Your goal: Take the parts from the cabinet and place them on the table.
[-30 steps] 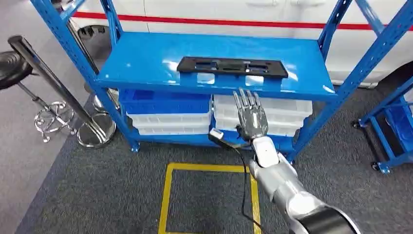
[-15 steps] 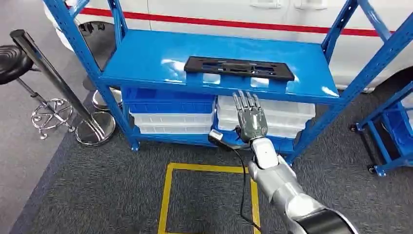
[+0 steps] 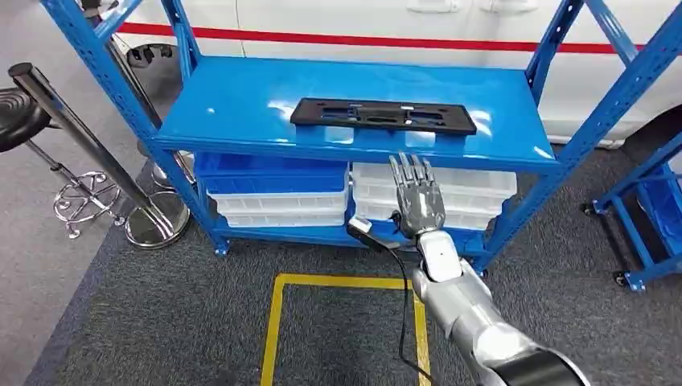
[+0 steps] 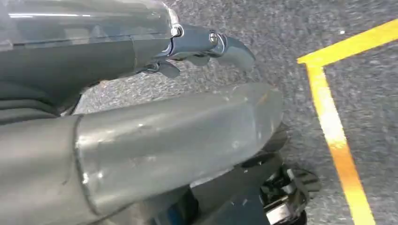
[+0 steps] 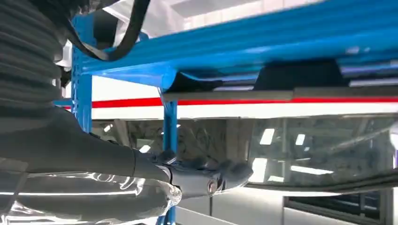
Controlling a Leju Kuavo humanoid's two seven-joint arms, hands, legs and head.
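R hand (image 3: pixel 417 203) fingers apart, empty | black part (image 3: pixel 383 115) on shelf (image 3: pixel 241 96), above/beyond fingertips, apart

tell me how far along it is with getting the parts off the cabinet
Nothing looks done yet: the long black plastic part lies flat on the blue shelf of the cabinet. In hand: the right hand is raised in front of the shelf edge, below the part, fingers apart and holding nothing. The left hand hangs over the carpet. Left: grasping the part, lifting it and carrying it to a table.
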